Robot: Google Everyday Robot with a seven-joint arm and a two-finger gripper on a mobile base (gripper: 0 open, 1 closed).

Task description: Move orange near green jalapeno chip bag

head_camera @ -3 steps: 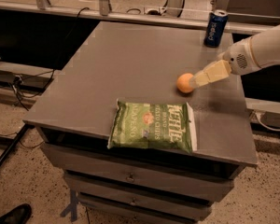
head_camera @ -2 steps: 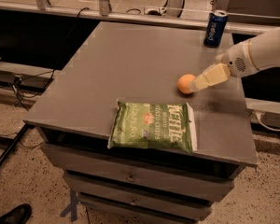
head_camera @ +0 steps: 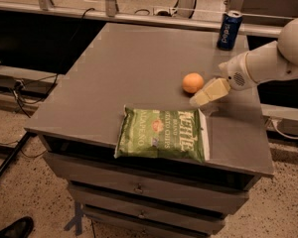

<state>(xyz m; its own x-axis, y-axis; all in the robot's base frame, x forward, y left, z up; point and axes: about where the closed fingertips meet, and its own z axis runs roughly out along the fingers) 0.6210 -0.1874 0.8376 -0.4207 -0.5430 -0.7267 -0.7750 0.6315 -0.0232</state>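
claw [head_camera: 199, 99] low over tabletop [head_camera: 129, 63], open | orange [head_camera: 192, 82] just left of claw | risk: orange could be bumped, rolled past green jalapeno chip bag [head_camera: 161, 135]

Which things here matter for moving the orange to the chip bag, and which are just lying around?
In the job: orange, green chip bag, claw just right of the orange.
Lying about: blue soda can at the table's far right corner, black shoe on the floor.
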